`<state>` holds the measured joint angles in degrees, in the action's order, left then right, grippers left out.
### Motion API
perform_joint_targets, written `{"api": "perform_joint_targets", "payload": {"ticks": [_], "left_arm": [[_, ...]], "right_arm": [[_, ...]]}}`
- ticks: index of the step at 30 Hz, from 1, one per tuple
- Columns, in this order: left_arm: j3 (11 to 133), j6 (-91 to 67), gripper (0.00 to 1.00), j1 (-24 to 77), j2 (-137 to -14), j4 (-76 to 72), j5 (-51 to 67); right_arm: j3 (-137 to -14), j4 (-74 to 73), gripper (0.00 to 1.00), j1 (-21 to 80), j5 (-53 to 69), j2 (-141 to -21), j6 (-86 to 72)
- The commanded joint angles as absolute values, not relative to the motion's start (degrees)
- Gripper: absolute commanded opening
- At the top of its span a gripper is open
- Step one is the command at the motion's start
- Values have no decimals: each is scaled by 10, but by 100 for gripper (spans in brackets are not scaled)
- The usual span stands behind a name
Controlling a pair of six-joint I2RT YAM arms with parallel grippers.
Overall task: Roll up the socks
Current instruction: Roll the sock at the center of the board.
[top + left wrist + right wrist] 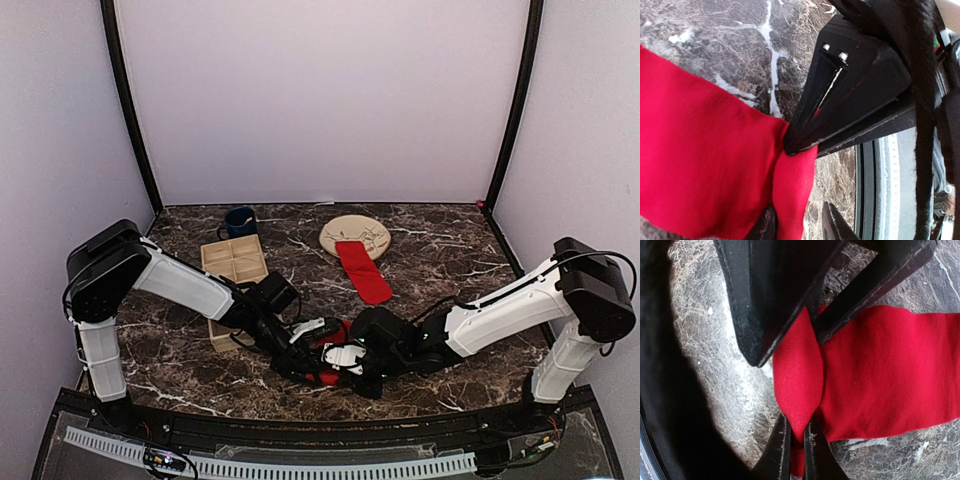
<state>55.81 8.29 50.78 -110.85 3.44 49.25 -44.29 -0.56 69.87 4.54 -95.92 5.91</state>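
Barely starting: right gripper [799, 442] jaws are pinching the near sock [880, 370], well off the plate [327, 237]; left gripper [800, 225] jaws are standing apart; far sock [365, 272] is lying unrolled, touching the plate.

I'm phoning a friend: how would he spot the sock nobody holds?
On the marble table, find the round beige plate at the back. The free sock lies flat, one end on that plate; the other sock is bunched near the front.

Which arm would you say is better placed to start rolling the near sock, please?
Probably right: the right gripper is shut on the near sock, while the left gripper stands open astride its fabric.
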Motion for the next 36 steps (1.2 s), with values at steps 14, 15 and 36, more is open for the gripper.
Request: {"api": "perform_joint_targets", "payload": {"ticks": [14, 15, 36], "left_arm": [[495, 34, 36, 487, -1031, -12, 395], [490, 32, 36, 486, -1027, -18, 391], [352, -12, 37, 481, -902, -224, 264]], "right_arm": [[-447, 4, 0, 694, 57, -963, 37], [-446, 5, 0, 694, 58, -963, 36], [-465, -15, 0, 613, 218, -983, -21]]}}
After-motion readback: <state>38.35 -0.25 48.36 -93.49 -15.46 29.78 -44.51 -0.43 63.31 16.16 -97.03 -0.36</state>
